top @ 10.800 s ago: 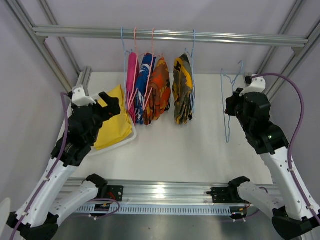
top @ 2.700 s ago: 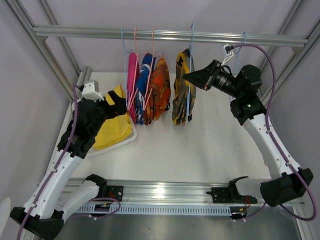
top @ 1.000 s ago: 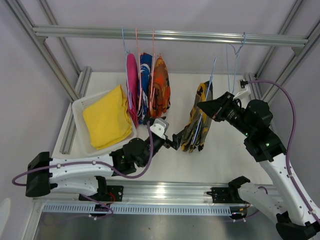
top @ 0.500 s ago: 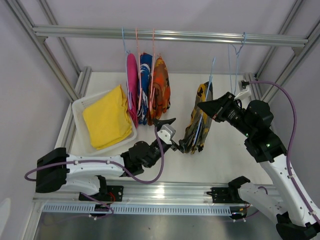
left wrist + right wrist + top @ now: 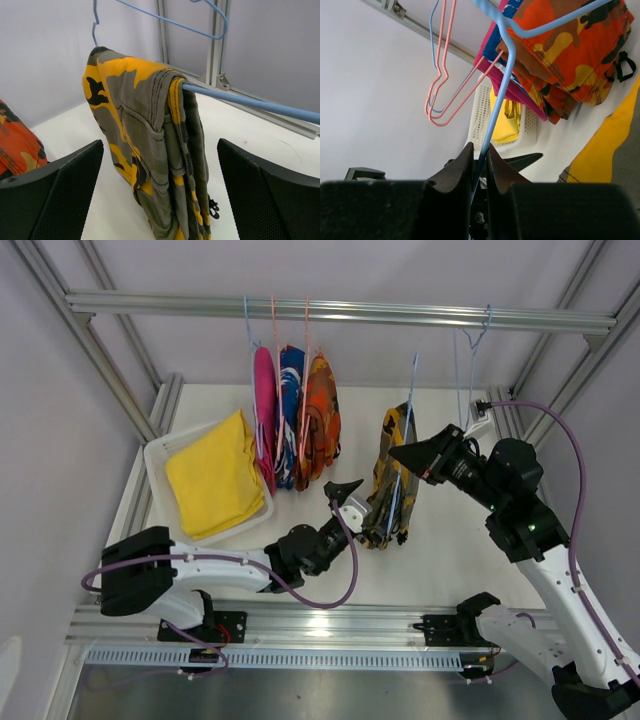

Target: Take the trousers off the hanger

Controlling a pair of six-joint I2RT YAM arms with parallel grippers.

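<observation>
The right fingers (image 5: 457, 172) pinch only the thin blue hanger (image 5: 496, 112), so it may twist or slip once the spread left fingers (image 5: 55, 195) pull the camouflage trousers (image 5: 145, 135) just ahead of them.

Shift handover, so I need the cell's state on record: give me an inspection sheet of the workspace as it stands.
Surface: white table, white basket at its left.
Job's things: yellow-and-dark camouflage trousers draped over the blue hanger, off the rail; pink pair, blue-and-white pair and orange camouflage pair hang from the rail; yellow pair lies in the basket.
Clutter: one empty hanger on the rail.
Grippers: right gripper shut on the blue hanger; left gripper open, facing those trousers, not touching.
Cables: right arm's purple cable and left arm's purple cable, no snag seen.
Surroundings: aluminium frame, plain walls.
</observation>
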